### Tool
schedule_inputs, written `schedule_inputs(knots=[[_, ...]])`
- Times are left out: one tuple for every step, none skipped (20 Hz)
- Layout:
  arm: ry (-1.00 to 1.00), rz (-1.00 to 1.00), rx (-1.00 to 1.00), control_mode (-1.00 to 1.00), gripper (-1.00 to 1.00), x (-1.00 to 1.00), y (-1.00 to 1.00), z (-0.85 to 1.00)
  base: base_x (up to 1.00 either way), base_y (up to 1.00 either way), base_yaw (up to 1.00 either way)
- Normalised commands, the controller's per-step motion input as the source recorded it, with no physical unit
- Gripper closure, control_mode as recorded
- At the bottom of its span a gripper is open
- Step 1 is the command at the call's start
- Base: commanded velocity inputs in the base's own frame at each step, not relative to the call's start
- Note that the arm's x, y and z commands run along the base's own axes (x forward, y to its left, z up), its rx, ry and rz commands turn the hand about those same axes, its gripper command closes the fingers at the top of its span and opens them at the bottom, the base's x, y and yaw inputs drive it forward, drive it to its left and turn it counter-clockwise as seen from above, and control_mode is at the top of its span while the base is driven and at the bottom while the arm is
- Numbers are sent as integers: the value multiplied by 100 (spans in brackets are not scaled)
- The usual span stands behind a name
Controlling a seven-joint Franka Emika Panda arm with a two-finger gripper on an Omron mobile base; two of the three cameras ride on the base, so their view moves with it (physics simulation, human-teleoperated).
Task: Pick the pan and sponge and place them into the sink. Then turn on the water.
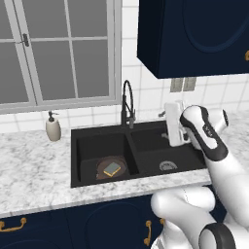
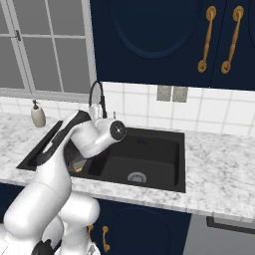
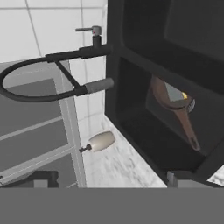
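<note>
The black double-basin sink (image 1: 133,146) is set in the marble counter. The dark brown pan (image 1: 111,170) lies on the floor of the left basin, and the sponge (image 1: 112,168) rests on top of it. In the hand view the pan (image 3: 168,99) points its handle away from the faucet and carries the sponge (image 3: 174,92). The black arched faucet (image 1: 127,103) stands behind the divider, its spout (image 3: 98,85) dry; water is out of view. My gripper (image 1: 164,125) hovers over the right basin, right of the faucet, open with nothing between its fingers.
A cream soap dispenser (image 1: 53,128) stands on the counter left of the sink. A small metal lever (image 3: 89,30) sticks out by the faucet base. A dark blue wall cabinet (image 1: 194,34) hangs above the arm. The right basin's drain (image 2: 136,177) is bare.
</note>
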Motion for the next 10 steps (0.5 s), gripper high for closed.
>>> schedule_inputs(knots=[[0, 5, 12, -100, -100, 50, -7, -28, 0, 0, 0], [0, 3, 15, -100, -100, 46, -9, -26, 0, 0, 0], [0, 0, 18, -100, -100, 46, -13, -20, 0, 0, 0], [0, 0, 18, -100, -100, 46, -13, -19, 0, 0, 0], [-1, 0, 17, -100, -100, 45, -13, -16, 0, 0, 0], [-3, 0, 20, -100, -100, 44, -19, -8, 0, 0, 0], [-2, 0, 22, -100, -100, 40, -19, -6, 0, 0, 0], [-1, -2, 22, -100, -100, 36, -15, -4, 0, 0, 0], [0, -6, 22, -100, -100, 33, -9, -1, 0, 0, 0], [0, -7, 22, -100, -100, 25, -5, -2, 0, 0, 0]])
